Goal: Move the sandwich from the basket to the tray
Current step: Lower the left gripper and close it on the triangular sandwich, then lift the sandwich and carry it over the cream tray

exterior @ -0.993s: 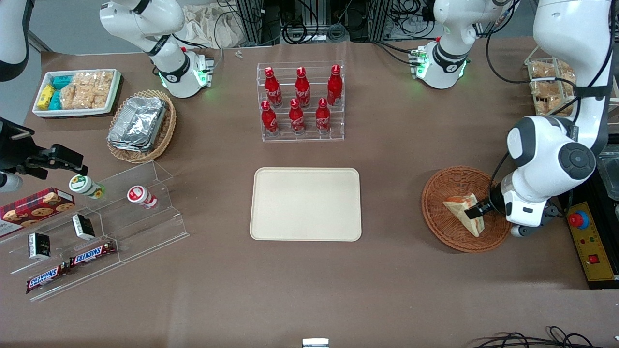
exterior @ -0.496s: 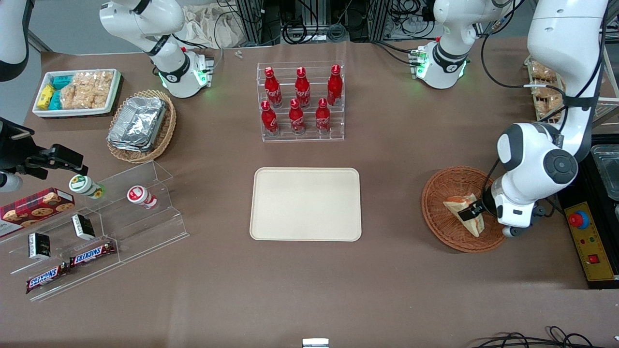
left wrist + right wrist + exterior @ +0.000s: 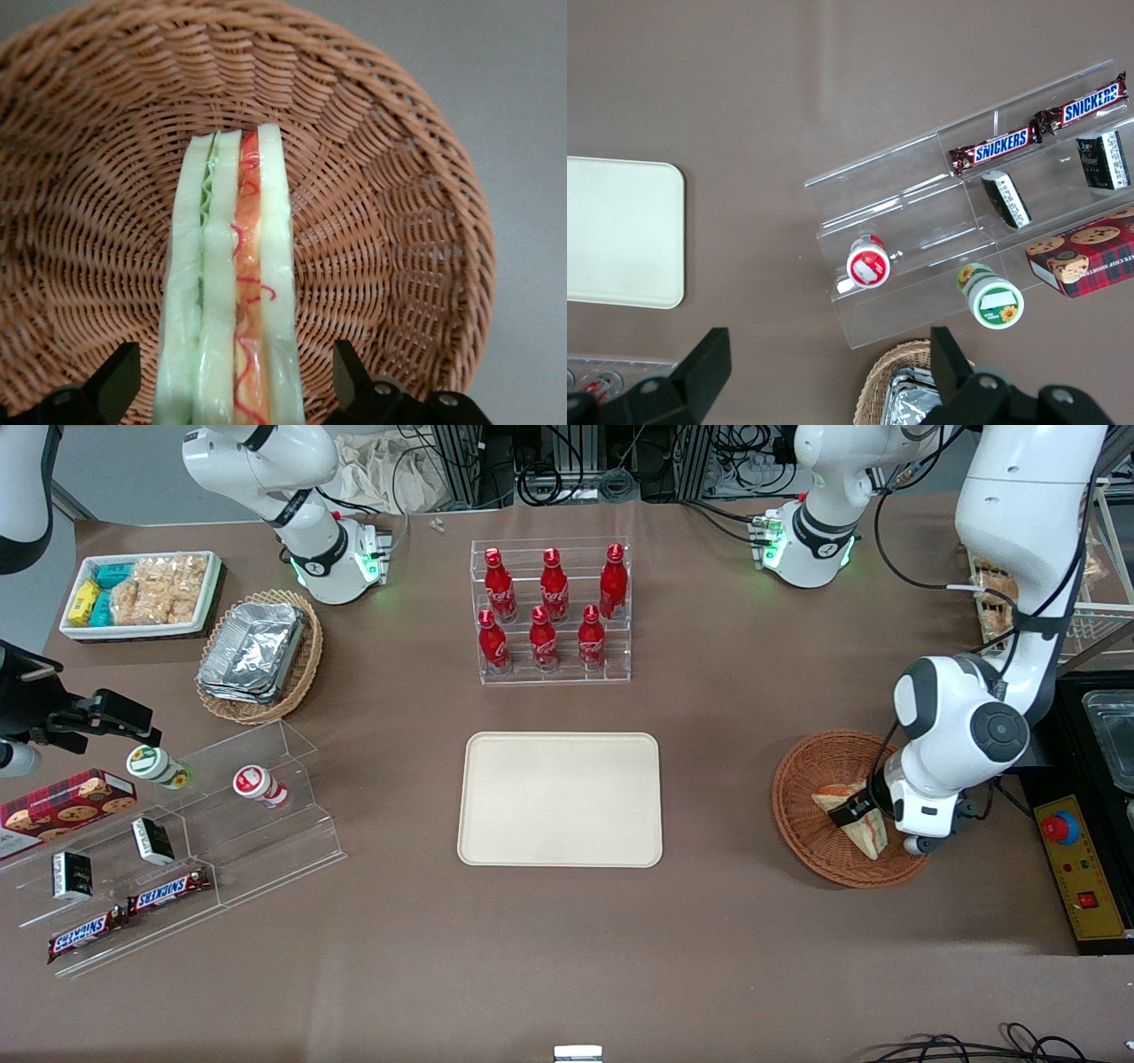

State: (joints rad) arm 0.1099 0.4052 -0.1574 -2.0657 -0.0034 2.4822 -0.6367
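sandwich (image 3: 232, 283): sitting on edge in the basket (image 3: 811, 766), right between my fingers (image 3: 113, 382)
gripper (image 3: 861, 808): hanging spread wide, pads not touching bread
tray (image 3: 560, 799): lying well apart on the tabletop (image 3: 709, 939)

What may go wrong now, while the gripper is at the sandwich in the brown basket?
The gripper is open, with a finger on each side of the sandwich and a gap to both, so nothing is held yet. If it closes off-centre, the layered wedge may squash or slip out. The sandwich rests on the sloped inside of the basket, so a push may slide it or tip the light basket. The tray stands some way off toward the parked arm's end, so a weak grip may drop the sandwich on the way.
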